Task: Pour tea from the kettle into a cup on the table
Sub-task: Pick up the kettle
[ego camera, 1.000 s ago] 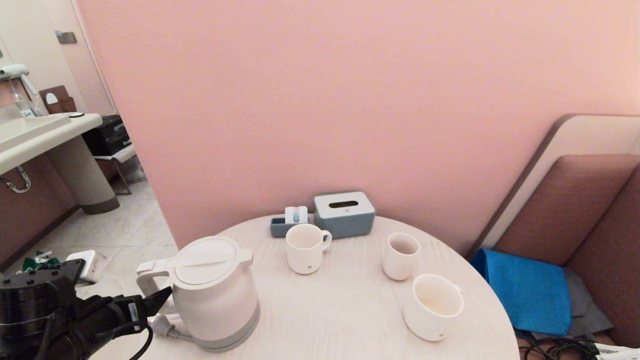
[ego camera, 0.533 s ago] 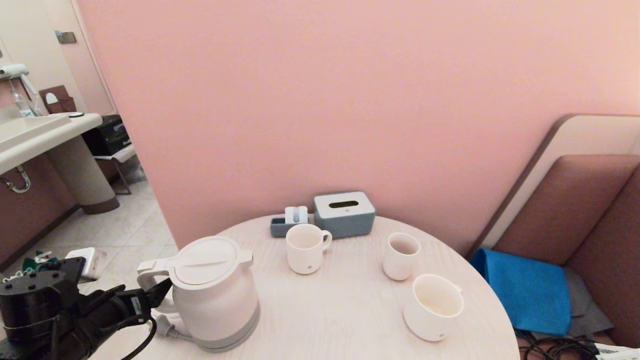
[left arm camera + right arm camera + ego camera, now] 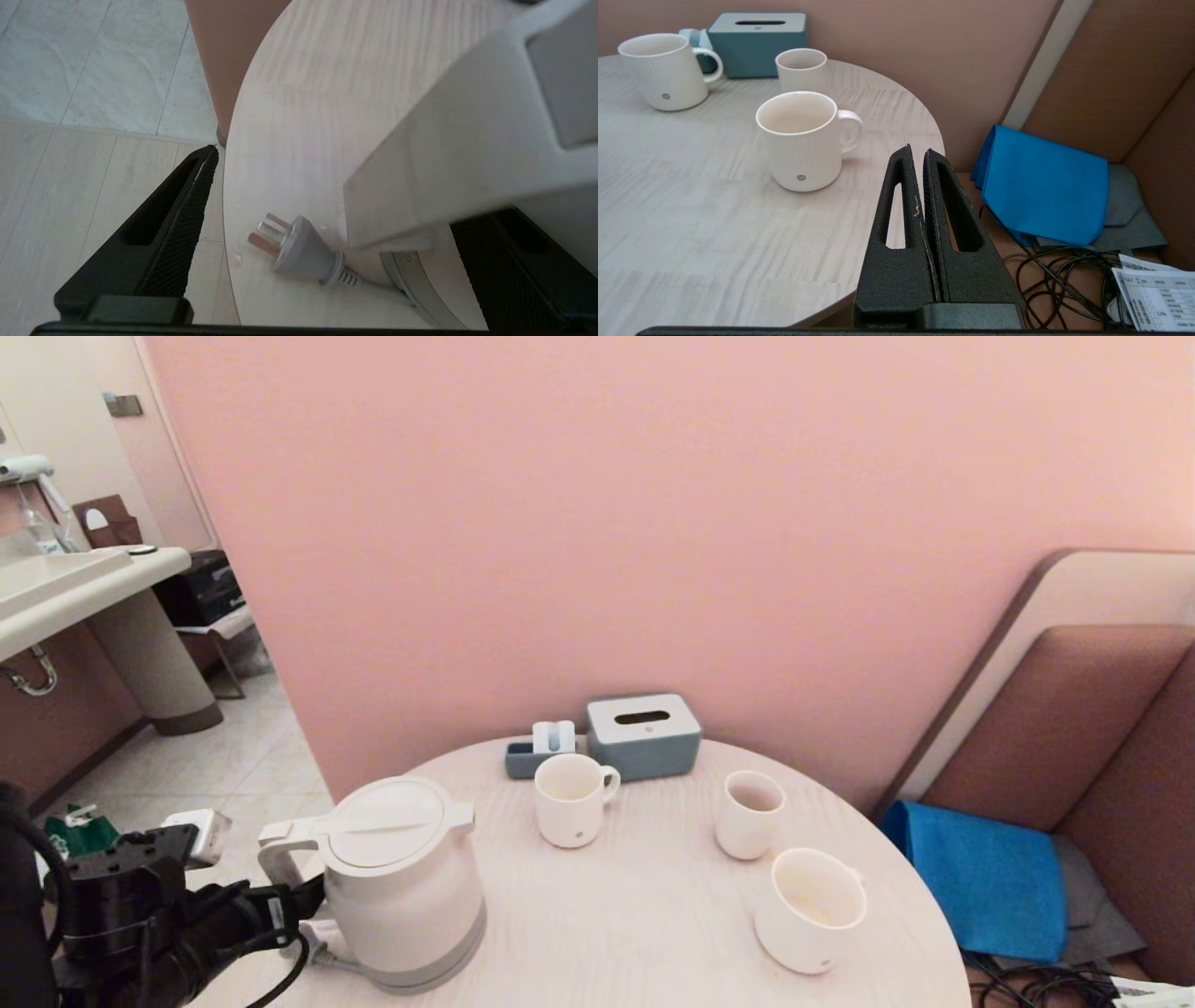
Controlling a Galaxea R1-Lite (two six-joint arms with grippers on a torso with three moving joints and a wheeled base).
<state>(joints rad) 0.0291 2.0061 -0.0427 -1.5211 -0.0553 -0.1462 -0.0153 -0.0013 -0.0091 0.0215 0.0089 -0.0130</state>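
Just kettle (image 3: 403,882) near table (image 3: 653,915) edge, left gripper (image 3: 301,894) spread about its handle.

Matte black left arm (image 3: 140,924), boxy wrist block studded with small screws, black cable looping beneath. Triangular black fingers (image 3: 159,242) with slotted cut-outs (textured pads inside); same on right gripper (image 3: 922,158).

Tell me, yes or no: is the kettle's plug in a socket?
No, the plug lies loose on the table beside the kettle, its prongs bare.
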